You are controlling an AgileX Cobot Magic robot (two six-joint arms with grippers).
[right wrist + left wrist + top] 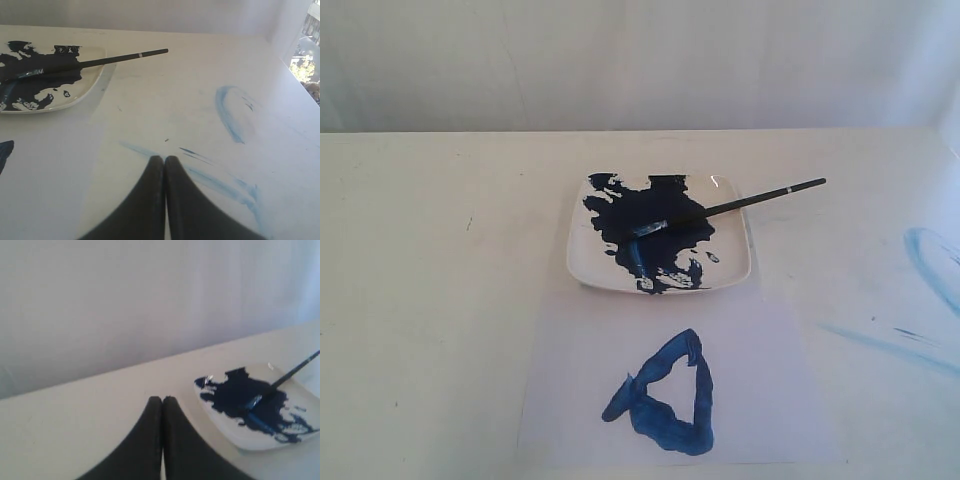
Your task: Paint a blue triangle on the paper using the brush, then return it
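A thick dark-blue triangle (pixel 665 398) is painted on the paper (pixel 760 400) lying in front of the plate. The black-handled brush (pixel 740 204) rests across the square white plate (pixel 732 272), its blue tip in the navy paint and its handle sticking out over the plate's right edge. The right wrist view shows the brush (pixel 115 59) the same way. My left gripper (pixel 162 399) is shut and empty over bare table left of the plate (pixel 235 436). My right gripper (pixel 164 158) is shut and empty, well to the right of the plate. Neither gripper shows in the exterior view.
Faint light-blue paint streaks (pixel 930 260) mark the table on the right, also under my right gripper as streaks (pixel 230 117). A plain wall rises behind the table's far edge.
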